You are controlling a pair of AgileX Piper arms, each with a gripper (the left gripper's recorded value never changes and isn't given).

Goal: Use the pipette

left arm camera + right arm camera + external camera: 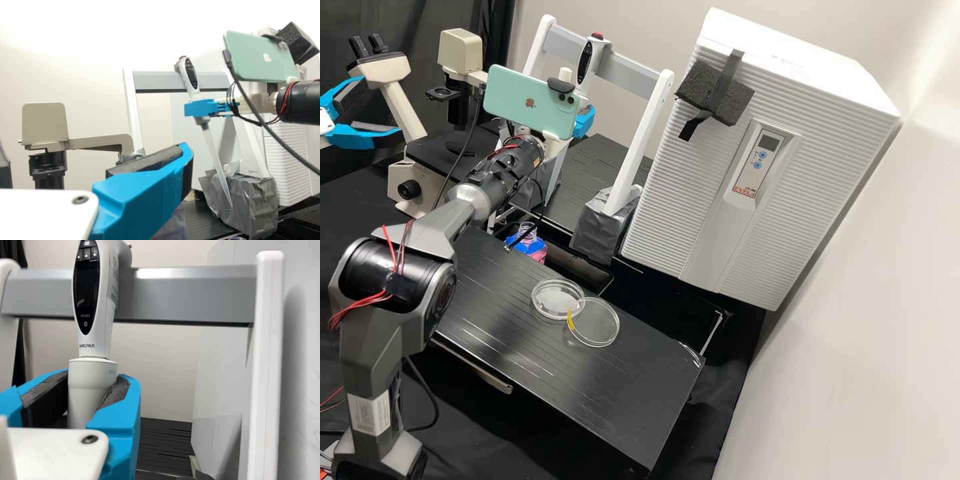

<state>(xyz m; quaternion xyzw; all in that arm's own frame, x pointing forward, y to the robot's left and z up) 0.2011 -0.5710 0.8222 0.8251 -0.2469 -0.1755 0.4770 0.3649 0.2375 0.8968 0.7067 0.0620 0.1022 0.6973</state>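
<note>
Right gripper (92, 400) grasping the pipette (95, 315) at the white rack (640, 127).
The dark grey arm (473, 200) stretches from near left to the far rack, blue fingers (120, 410) clenched on the smooth white barrel; it stands slightly tilted before the grey crossbar (190, 295), slim tip down. The left gripper (357, 112) hangs far left, fingers spread. Two clear round dishes (593, 323) lie on the ribbed black counter (620, 387).

Two clear petri dishes (555, 297) touching, on middle of black tray (620, 390). Pink-filled bottle (528, 244) just behind tray. White stand (641, 137) beyond tray, pipette (587, 59) on crossbar.
</note>
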